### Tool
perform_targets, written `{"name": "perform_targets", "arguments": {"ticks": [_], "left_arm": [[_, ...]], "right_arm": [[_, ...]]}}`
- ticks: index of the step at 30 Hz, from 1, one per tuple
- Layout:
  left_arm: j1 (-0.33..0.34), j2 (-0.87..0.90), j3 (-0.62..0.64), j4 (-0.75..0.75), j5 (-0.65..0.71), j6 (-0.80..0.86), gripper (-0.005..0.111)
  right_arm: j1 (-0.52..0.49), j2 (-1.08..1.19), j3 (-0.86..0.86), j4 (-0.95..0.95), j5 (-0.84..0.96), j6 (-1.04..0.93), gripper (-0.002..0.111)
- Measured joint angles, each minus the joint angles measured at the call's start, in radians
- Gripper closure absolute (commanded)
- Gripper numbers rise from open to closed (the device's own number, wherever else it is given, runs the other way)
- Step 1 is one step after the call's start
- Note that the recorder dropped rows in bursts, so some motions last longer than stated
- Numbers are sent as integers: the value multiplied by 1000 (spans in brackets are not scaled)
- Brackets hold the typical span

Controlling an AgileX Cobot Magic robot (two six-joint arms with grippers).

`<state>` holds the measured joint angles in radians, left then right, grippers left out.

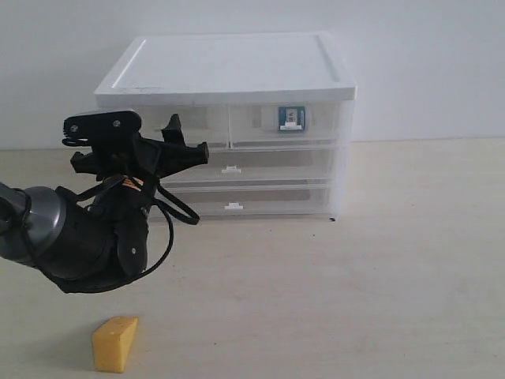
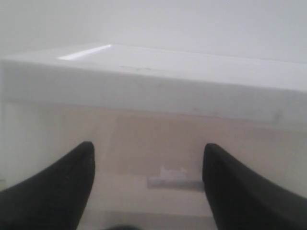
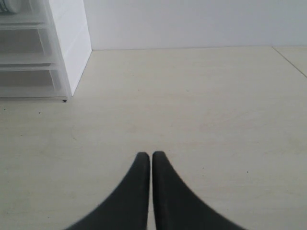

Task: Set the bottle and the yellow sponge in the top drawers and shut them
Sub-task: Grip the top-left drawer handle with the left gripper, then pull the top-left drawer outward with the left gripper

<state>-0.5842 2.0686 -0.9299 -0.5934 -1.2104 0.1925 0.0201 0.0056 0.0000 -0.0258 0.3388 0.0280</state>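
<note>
The yellow sponge (image 1: pixel 114 343) lies on the table at the front left, untouched. The bottle (image 1: pixel 291 118) shows through the front of the right top drawer (image 1: pixel 260 122) of the white-topped cabinet (image 1: pixel 229 67); that drawer looks shut. My left gripper (image 1: pixel 188 138) is open just in front of the left top drawer (image 1: pixel 207 118). In the left wrist view the left gripper (image 2: pixel 149 146) faces the drawer front, with a small white handle tab (image 2: pixel 173 178) between its fingers. My right gripper (image 3: pixel 151 154) is shut on nothing, low over bare table; the exterior view does not show it.
Two full-width lower drawers (image 1: pixel 252 162) with white tabs sit shut under the top pair. The cabinet's side (image 3: pixel 69 43) stands at the far left of the right wrist view. A white wall (image 1: pixel 426 63) runs behind the table.
</note>
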Motion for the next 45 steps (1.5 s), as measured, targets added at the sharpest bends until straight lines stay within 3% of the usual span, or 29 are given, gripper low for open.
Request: {"name": "perform_targets", "arguments": {"ticks": [2, 5, 7, 8, 9, 20, 32, 45], "left_arm": [[0, 0, 0, 7, 0, 0, 49], [0, 0, 0, 16, 0, 0, 60], [0, 0, 0, 23, 2, 0, 77], [0, 0, 0, 32, 7, 0, 96], [0, 0, -1, 51, 17, 0, 102], [0, -15, 24, 58, 23, 6, 103], [-93, -166, 162, -73, 102, 98, 103], [-212, -182, 289, -164, -36, 100, 103]], "right_arm": [[0, 0, 0, 0, 0, 0, 108], [0, 0, 0, 0, 0, 0, 108], [0, 0, 0, 0, 0, 0, 108], [0, 0, 0, 0, 0, 0, 108], [0, 0, 0, 0, 0, 0, 108], [0, 0, 0, 0, 0, 0, 108], [0, 0, 0, -2, 0, 0, 108], [0, 0, 0, -2, 0, 0, 108]]}}
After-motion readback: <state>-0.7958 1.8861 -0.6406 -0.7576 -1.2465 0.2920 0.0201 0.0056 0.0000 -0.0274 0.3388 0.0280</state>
